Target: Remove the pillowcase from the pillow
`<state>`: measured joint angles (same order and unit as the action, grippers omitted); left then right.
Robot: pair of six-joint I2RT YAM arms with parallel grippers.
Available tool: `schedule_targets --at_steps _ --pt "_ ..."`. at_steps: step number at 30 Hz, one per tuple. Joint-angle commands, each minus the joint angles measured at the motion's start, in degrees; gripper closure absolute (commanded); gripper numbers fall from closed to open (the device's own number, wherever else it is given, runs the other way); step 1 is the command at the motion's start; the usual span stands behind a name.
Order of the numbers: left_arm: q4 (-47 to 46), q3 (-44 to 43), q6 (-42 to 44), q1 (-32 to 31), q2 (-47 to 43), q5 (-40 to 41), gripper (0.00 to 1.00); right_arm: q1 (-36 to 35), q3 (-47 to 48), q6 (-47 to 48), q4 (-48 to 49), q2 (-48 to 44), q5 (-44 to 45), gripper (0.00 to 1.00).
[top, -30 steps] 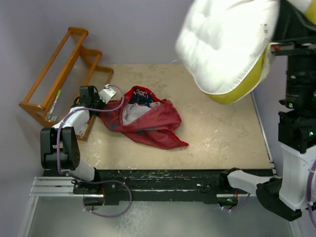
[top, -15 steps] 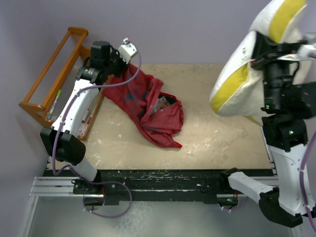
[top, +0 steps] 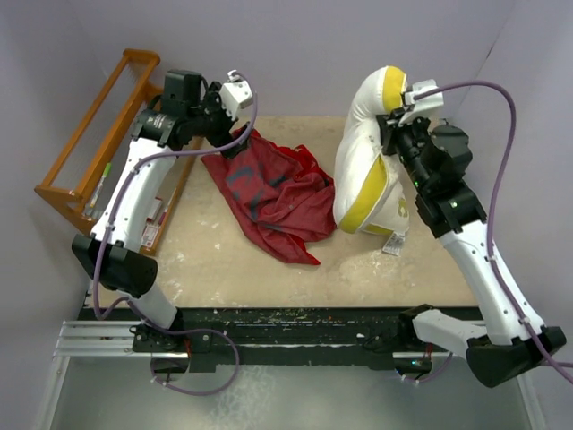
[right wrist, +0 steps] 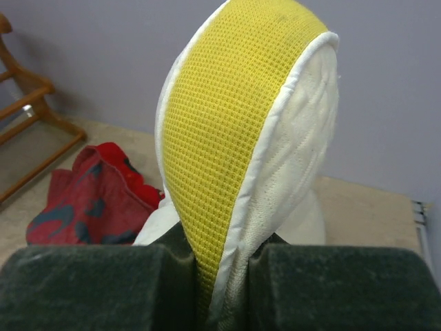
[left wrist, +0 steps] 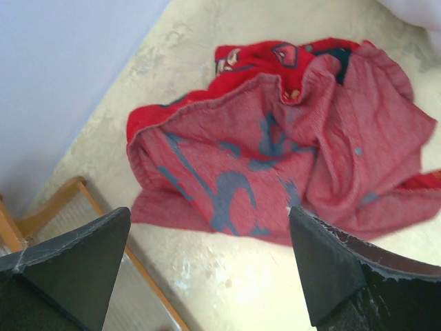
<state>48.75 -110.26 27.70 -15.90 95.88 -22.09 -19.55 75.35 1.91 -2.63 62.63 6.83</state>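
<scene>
Right jaws: clenched on the yellow band (right wrist: 234, 103) at the top end of the pillow (top: 363, 170), which stood on end at the right of the bench (top: 430, 260), long axis near upright. Left jaws: released, hovering above the pillowcase (top: 273, 193), crumpled lining-out at bench centre, just beside the pillow. Step, as judged: lay the pillow down leftward, toward the cover, loosing only once it rested

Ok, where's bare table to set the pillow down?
Widest bare table is near-left, bordered by the wooden rack, the pillowcase and the table's near edge. A narrower strip lies near-right, in front of the pillow. The centre is crowded: pillowcase and pillow show no gap.
</scene>
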Motion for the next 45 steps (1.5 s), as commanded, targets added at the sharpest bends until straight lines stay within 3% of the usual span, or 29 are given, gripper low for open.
schedule_targets --at_steps 1,3,6,10,12,13,16,18,19,24,33,38,42,45 --pt "7.4 -0.9 1.7 0.1 -8.8 -1.7 0.00 -0.4 -0.6 -9.4 11.5 6.4 -7.6 1.00" --pt "8.2 1.4 2.1 0.5 -11.0 -1.0 0.00 -3.8 -0.1 -12.7 12.7 10.5 -5.0 1.00" --pt "8.3 4.6 1.2 1.7 -12.9 -0.1 0.00 -12.1 3.9 -10.6 10.9 17.9 7.6 1.00" --pt "7.4 7.4 -1.2 5.1 -14.5 -0.5 0.00 -16.7 12.7 -14.5 4.6 30.8 16.0 1.00" --pt "8.9 5.9 -2.5 9.2 -13.6 -2.6 0.00 -17.7 15.5 -17.3 2.6 35.6 17.7 0.91" --pt "10.3 4.5 -2.9 11.1 -12.6 -4.1 0.00 -18.2 16.7 -18.2 1.9 37.7 18.3 0.84" --pt "12.1 4.7 -3.2 13.4 -11.4 -4.9 0.00 -19.2 19.6 -20.6 1.3 41.9 16.4 0.50" --pt "9.1 10.2 -3.3 13.4 -13.5 -3.8 0.00 -19.2 19.2 -21.4 3.3 41.7 12.9 0.09" --pt "6.4 13.6 -3.4 13.4 -15.0 -3.3 0.00 -19.2 18.7 -21.4 4.1 40.8 11.7 0.01" --pt "-6.1 27.0 -6.9 14.1 -20.0 0.9 0.00 -19.0 13.0 -21.1 3.8 32.6 10.3 0.00" --pt "-29.0 49.5 -14.8 16.4 -23.4 7.3 0.00 -16.7 -7.3 -22.5 2.3 11.5 12.6 0.00" --pt "-34.4 57.7 -16.1 16.4 -25.1 6.3 0.00 -14.7 -12.3 -21.6 7.3 6.3 -6.8 0.00" --pt "-36.5 59.4 -17.2 16.4 -27.2 7.2 0.00 -8.9 -6.3 -29.0 9.8 12.5 -24.9 0.00" --pt "-36.6 59.7 -17.1 16.4 -29.0 7.0 0.00 -8.6 -1.4 -29.9 9.6 15.1 -23.1 0.00"
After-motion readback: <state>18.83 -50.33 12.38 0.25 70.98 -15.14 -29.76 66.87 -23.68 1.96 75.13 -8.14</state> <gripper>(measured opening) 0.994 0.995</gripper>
